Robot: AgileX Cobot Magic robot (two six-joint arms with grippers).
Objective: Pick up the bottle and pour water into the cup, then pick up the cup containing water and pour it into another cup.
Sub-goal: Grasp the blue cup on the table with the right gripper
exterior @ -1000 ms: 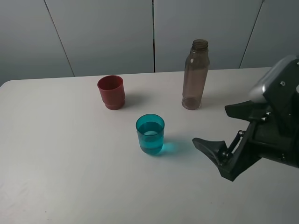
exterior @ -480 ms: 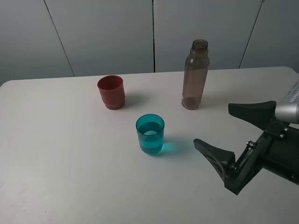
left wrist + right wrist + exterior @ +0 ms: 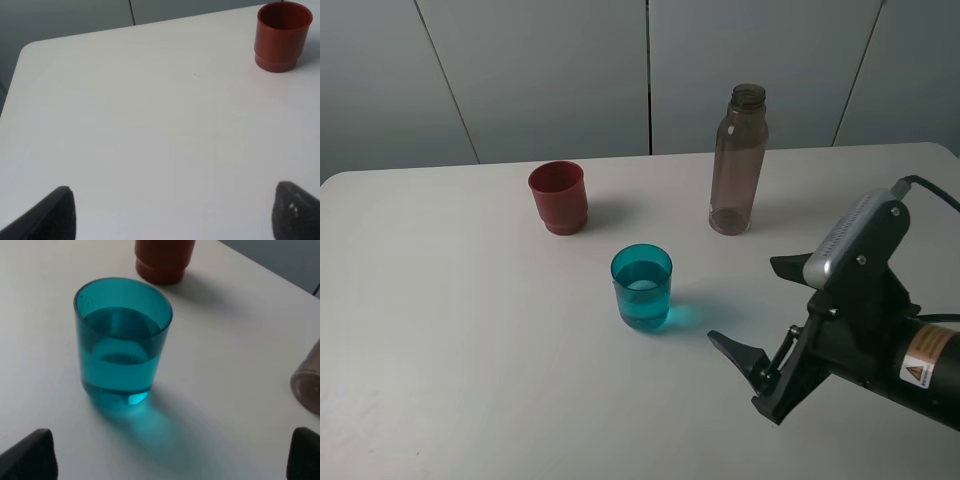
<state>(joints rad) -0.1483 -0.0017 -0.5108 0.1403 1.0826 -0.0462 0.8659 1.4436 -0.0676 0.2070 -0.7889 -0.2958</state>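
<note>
Your right gripper (image 3: pixel 744 300) sits to the right of the teal cup (image 3: pixel 642 288), near it but clear of it. Its jaws are spread wide, point toward the cup and hold nothing.

In the right wrist view, you see the teal cup upright on the table (image 3: pixel 450 330), ahead of the two dark fingers (image 3: pixel 30 455). It lines up with the gap between them, somewhat nearer one finger than the other. The cup holds water to roughly two thirds of its height and throws a blue-green glow on the table beside it.

The red cup (image 3: pixel 558 197) stands upright behind the teal cup and to its left, well apart from it. The bottle (image 3: pixel 737 160) stands upright behind the teal cup and to its right, also well apart. It has no cap, and its mouth is open at the top. Through the smoky plastic you cannot really tell whether any water is left in it.

Your left gripper (image 3: pixel 177 215) shows in its own wrist view, with its fingers spread wide over bare table and nothing between them. From there, the red cup stands well ahead, off to one side.
</note>
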